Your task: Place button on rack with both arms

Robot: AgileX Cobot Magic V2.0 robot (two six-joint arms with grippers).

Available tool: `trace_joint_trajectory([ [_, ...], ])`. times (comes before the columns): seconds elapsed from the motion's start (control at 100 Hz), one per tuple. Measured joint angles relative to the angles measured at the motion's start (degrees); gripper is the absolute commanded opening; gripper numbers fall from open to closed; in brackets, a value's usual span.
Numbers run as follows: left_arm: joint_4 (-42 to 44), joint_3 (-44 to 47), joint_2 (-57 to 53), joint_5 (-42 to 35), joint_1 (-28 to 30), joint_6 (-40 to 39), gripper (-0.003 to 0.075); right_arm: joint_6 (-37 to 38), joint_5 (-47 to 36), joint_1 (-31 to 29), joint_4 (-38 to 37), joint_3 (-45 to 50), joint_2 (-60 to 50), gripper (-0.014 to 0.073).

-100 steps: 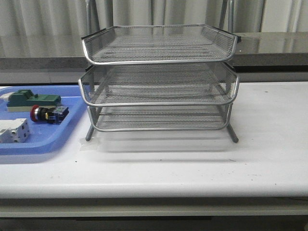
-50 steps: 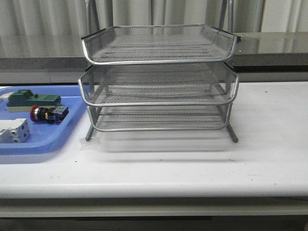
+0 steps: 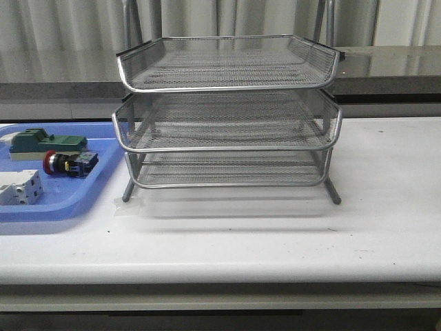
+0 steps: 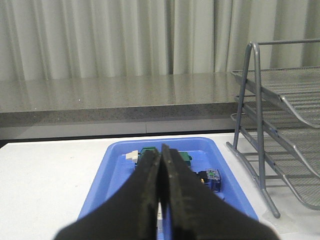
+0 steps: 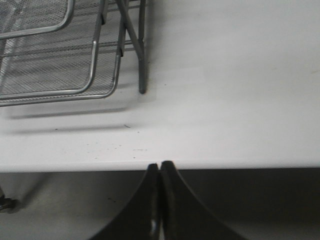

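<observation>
The button [image 3: 69, 163], red-headed with a black body and blue rear block, lies on its side in the blue tray [image 3: 83, 203] at the table's left. The silver three-tier wire rack [image 3: 227, 87] stands mid-table, all tiers bare. Neither arm shows in the front view. In the left wrist view my left gripper [image 4: 161, 150] is shut and empty, hovering over the tray [image 4: 120, 150]; the button's blue end [image 4: 212, 180] peeks out beside the fingers. My right gripper [image 5: 160, 165] is shut and empty at the table's front edge, short of the rack's leg [image 5: 141, 70].
The tray also holds a green rectangular block [image 3: 48, 143] and a white boxy component [image 3: 19, 187]. A grey ledge and curtains run behind the table. The rack [image 4: 300, 85] stands just beside the tray. White tabletop [image 3: 386, 207] stretches to the rack's right.
</observation>
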Motion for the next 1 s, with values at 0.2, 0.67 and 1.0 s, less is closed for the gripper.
trace_joint_trajectory([
  [0.2,0.0,0.0,0.0,0.0,0.0,0.0,-0.002,0.0,-1.1,0.0,6.8,0.0,3.7,0.0338],
  [0.67,0.0,0.0,0.0,0.0,0.0,0.0,-0.002,-2.0,-12.7,0.8,21.4,0.0,17.0,0.0498],
  [1.0,0.0,0.0,0.0,0.0,0.0,0.0,-0.002,-14.6,-20.8,7.0,37.4,-0.1,28.7,0.0498],
])
